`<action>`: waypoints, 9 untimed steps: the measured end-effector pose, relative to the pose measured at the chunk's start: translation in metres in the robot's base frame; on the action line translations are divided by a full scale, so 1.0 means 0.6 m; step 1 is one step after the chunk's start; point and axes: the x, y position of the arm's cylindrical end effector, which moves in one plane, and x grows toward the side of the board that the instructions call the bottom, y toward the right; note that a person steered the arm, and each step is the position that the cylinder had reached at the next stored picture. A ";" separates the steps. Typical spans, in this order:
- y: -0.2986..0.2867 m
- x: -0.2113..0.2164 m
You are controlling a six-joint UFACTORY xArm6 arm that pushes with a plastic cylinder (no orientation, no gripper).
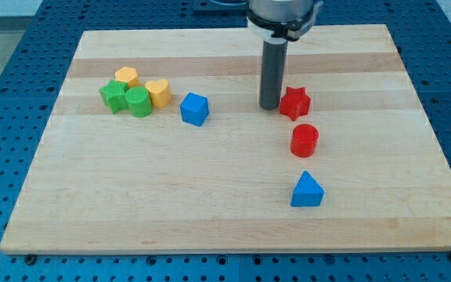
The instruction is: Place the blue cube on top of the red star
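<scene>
The blue cube [195, 108] sits on the wooden board [171, 196], left of centre. The red star [294, 103] lies to its right, near the board's middle. My tip [269, 106] stands on the board just left of the red star, touching or almost touching it, and well to the right of the blue cube.
A red cylinder [304, 140] sits just below the red star. A blue triangular block [308, 190] lies further down. At the upper left is a cluster: a green star [113, 95], a green cylinder [138, 102], a yellow heart [158, 92] and a yellow block [127, 77].
</scene>
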 end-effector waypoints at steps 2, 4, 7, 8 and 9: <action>-0.110 0.101; -0.166 0.018; -0.202 -0.099; -0.137 -0.121; -0.164 -0.177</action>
